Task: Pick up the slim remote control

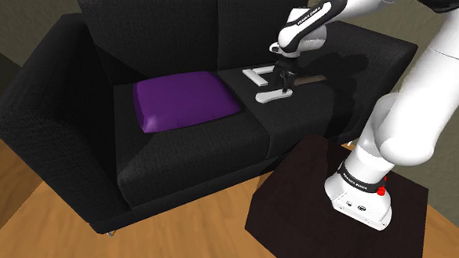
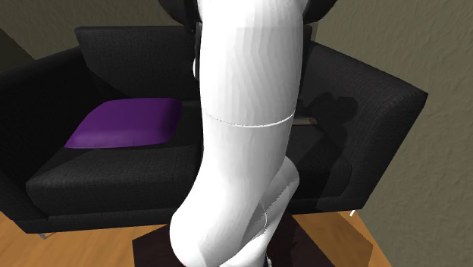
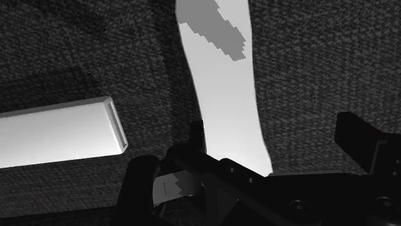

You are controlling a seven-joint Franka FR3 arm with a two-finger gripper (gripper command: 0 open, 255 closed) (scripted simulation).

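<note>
Gripper (image 1: pixel 284 86) is positioned low over the seat of the black sofa (image 1: pixel 69 91), directly above the slim remote control (image 1: pixel 268 99). The remote is white, flat and long. It lies on the seat fabric near the purple cushion (image 1: pixel 184 102), off that cushion's edge toward the shoulder view's right.

In the wrist view the slim remote control (image 3: pixel 225 96) runs lengthwise into the gap between the fingers, and a grey shadow patch covers its far end. Jaws released, nothing grasped: one finger (image 3: pixel 194 131) stands at one long edge of the remote, and the other (image 3: pixel 360 138) is well clear of the opposite edge, with sofa fabric showing between. Whether the nearer finger touches the remote cannot be told.

A second white object (image 1: pixel 258 75), thicker and box-shaped, lies on the seat toward the backrest, apart from the slim remote.

In the second exterior view the white arm (image 2: pixel 242 114) crosses the middle of the sofa, with the cushion (image 2: pixel 129 125) to its left.

The dark stand (image 1: pixel 301 200) sits on a wooden floor (image 1: pixel 35 217) in front of the sofa
</note>
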